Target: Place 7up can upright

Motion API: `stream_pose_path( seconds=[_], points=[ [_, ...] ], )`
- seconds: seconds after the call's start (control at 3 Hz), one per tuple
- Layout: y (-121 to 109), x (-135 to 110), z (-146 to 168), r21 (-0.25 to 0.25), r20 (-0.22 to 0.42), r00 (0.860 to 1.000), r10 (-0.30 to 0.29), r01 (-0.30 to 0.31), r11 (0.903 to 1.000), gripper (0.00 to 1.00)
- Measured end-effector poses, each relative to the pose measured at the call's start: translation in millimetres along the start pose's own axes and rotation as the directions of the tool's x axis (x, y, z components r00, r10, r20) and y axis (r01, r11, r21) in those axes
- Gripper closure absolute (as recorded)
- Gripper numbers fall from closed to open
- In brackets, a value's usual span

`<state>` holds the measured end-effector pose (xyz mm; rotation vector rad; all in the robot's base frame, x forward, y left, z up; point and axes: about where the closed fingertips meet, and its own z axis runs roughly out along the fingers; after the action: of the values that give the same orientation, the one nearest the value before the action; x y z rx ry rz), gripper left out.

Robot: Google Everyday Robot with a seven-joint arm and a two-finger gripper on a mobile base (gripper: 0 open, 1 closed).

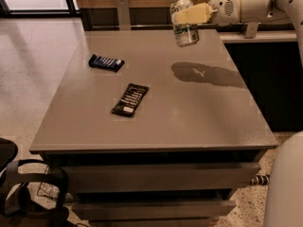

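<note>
The 7up can (185,28) hangs in the air over the far part of the desk (199,122), at about 1 o'clock from the desk's centre and clear of the surface. Its long axis is close to vertical, leaning a little so that the top end points toward 11 o'clock and the shiny metal base faces down. It is a small cylinder with a white-and-green label.

The end effector (183,16) reaches in from 3 o'clock on a white arm. Its pale yellow fingers (193,13) are clamped across the upper half of the can, spread only as wide as the can's body.

The desk top is a smooth, flat grey slab with a slight sheen, and the arm and can cast a dark shadow (208,74) on it at 2 o'clock. A flat blue snack bar (106,62) lies at 10 o'clock. A flat dark snack bar (130,99) lies just toward 8 o'clock of the centre, well apart from the can. Drawer fronts (156,176) sit under the near edge.
</note>
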<state>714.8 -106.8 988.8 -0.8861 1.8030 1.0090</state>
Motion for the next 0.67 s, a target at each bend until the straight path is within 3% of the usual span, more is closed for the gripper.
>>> stream_pose_path(
  seconds=[0.33,0.67],
  points=[
    [28,-21,-46,-0.038,0.052,0.966,-0.253,0.255,0.9662,1.0],
    [36,-22,-63,-0.014,0.102,0.928,-0.358,0.361,0.9324,1.0]
  ],
)
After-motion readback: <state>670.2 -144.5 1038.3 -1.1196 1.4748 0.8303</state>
